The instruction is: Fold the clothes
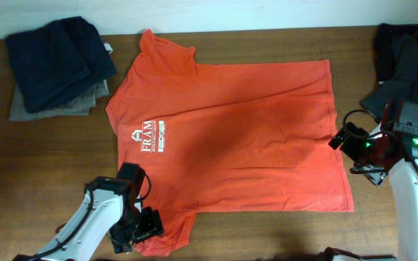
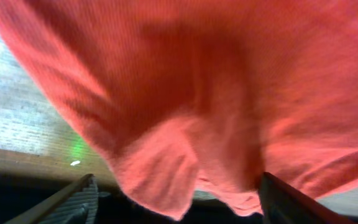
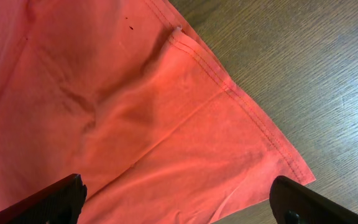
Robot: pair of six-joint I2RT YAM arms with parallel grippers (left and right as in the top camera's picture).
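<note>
Seen from overhead, a red-orange T-shirt [image 1: 231, 138] lies spread flat across the middle of a brown wooden desk [image 1: 42, 181], its neck toward the left and its hem toward the right, with white lettering [image 1: 149, 135] reading "FRAM" on the chest. A stack of dark folded clothes [image 1: 60, 61] sits at the desk's far left corner on top of a grey garment [image 1: 85, 103], and more dark clothing [image 1: 405, 54] lies at the far right corner. The left tool [image 1: 138, 228] is at the near edge, over the shirt's lower sleeve; the right tool [image 1: 353, 152] is at the hem on the right side. The overhead view does not show how wide either tool stands, but the wrist views do. The left wrist view shows its two fingers [image 2: 73, 198] set well apart, with a bunched fold of sleeve fabric hanging between them and not pinched; the picture is blurred. The right wrist view shows its fingers [image 3: 48, 200] spread wide and holding nothing, above the shirt's hem corner [image 3: 294, 168]. It also shows the hem's double row of stitching and the wood grain beside it, which are too fine to make out from above.
</note>
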